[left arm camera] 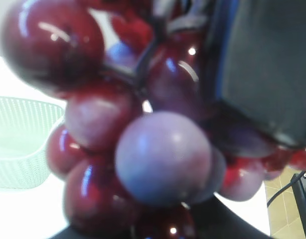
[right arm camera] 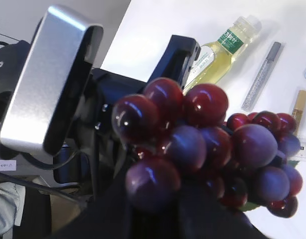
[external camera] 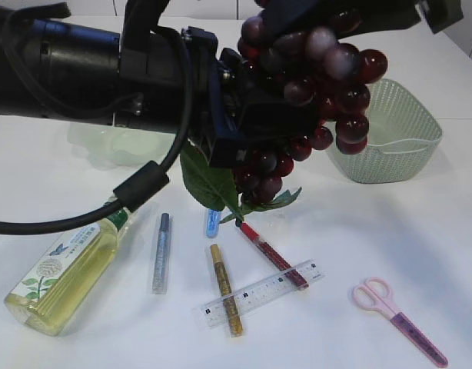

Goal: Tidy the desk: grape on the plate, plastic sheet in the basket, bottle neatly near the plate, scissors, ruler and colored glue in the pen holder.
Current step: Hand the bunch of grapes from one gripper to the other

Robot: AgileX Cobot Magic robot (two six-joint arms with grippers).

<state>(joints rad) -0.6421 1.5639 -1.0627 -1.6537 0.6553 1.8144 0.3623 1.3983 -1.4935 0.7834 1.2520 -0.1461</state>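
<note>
Right gripper [external camera: 294, 19] reaches down from the top of the exterior view and is clamped on the upper part of the grape bunch [external camera: 336, 84], which hangs in the air well above the desk [external camera: 451, 231]. Left gripper [external camera: 240, 115] comes in from the left and presses into the side of the same bunch. Its wrist camera shows mostly blurred berries and one dark finger, so I cannot tell whether it has closed on them.

A green leaf [external camera: 209, 181] dangles from the bunch's lower end. Directly beneath lie the glue pens [external camera: 224, 288] in several colours and the clear ruler [external camera: 259, 294], which rests across two of them. The bottle [external camera: 67, 269] lies on its side to the left, the pink scissors [external camera: 401, 319] to the right, and the basket [external camera: 409, 146] stands behind the bunch on the right. A pale green shape [external camera: 98, 142] shows behind the left arm; it may be the plate, but the arm hides too much to say.

Likely risks: with both grippers on one soft cluster, any pull in different directions could tear berries loose. If the right grip lets go while the left one is not secure, the bunch would probably fall onto the pens and ruler and scatter them. The bulky left arm also blocks the view toward the likely plate, making placement harder to judge.
</note>
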